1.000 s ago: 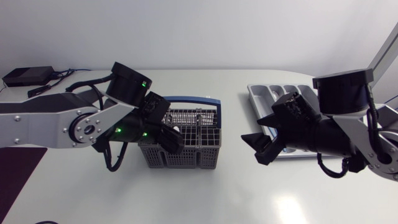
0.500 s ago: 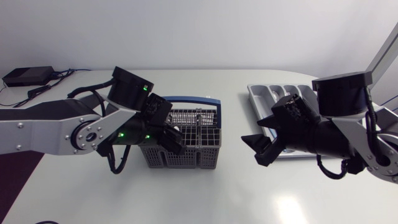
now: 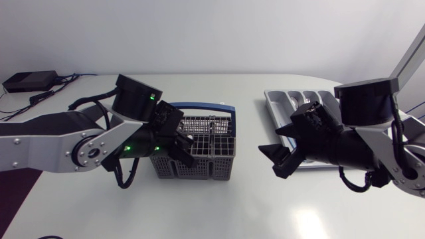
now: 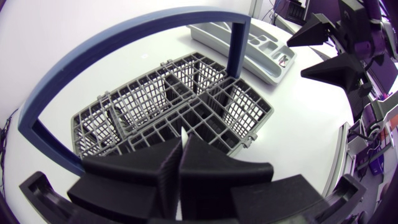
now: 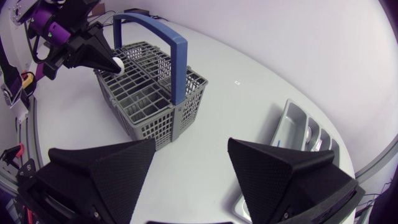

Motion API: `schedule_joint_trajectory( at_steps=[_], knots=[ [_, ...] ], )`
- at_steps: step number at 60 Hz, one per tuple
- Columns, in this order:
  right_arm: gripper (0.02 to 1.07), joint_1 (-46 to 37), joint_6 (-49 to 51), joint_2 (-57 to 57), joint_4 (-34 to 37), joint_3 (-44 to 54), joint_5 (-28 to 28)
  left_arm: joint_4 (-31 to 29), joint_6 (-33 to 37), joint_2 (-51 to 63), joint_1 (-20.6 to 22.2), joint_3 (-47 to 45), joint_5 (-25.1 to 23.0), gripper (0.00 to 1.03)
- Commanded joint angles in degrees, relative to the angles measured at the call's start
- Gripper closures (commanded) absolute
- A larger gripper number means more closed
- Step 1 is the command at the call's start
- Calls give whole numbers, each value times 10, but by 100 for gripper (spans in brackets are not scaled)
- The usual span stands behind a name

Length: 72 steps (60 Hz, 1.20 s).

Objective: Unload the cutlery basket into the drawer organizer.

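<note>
Progress looks late: left gripper (image 3: 185,144) pinches a white cutlery piece (image 5: 117,62) just over the cutlery basket (image 3: 206,167), whose visible compartments seem bare, right gripper (image 3: 276,159) hangs spread beside that basket, and the drawer organizer (image 3: 272,98) beyond it awaits this piece.

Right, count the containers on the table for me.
2. The cutlery basket stands mid-table, under the left gripper, which pinches a white piece. The drawer organizer lies at the table's right side, partly hidden.
</note>
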<state>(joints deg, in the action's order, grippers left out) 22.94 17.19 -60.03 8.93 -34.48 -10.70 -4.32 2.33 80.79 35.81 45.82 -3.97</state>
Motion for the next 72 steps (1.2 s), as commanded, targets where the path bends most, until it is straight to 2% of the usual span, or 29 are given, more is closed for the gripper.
schedule_joint_trajectory(
  at_steps=[1, 7, 20, 28, 33, 46, 57, 72],
  knots=[
    [23, 0, 12, 6, -4, 17, 4, 8, -10, -20, 0, -17, 4, 90],
    [23, 0, 13, 8, -4, 18, 4, 9, -12, -37, -7, -23, -3, 90],
    [23, 3, 14, 12, -4, 20, 7, 19, -22, -73, -51, -39, -88, 90],
    [23, 4, 14, 13, -4, 18, 9, 20, -30, -93, -63, -43, -141, 90],
    [23, 4, 14, 13, -2, 17, 9, 21, -30, -107, -64, -43, -157, 90],
    [23, 9, 18, 14, -2, 16, 9, -18, -18, -143, -65, -27, -189, 90],
    [23, 11, 20, 14, -7, 14, 9, -60, 2, -178, -65, -14, -195, 90],
    [23, 14, 20, 17, -8, 14, 9, -68, 4, -191, -68, -9, -196, 90]
  ],
)
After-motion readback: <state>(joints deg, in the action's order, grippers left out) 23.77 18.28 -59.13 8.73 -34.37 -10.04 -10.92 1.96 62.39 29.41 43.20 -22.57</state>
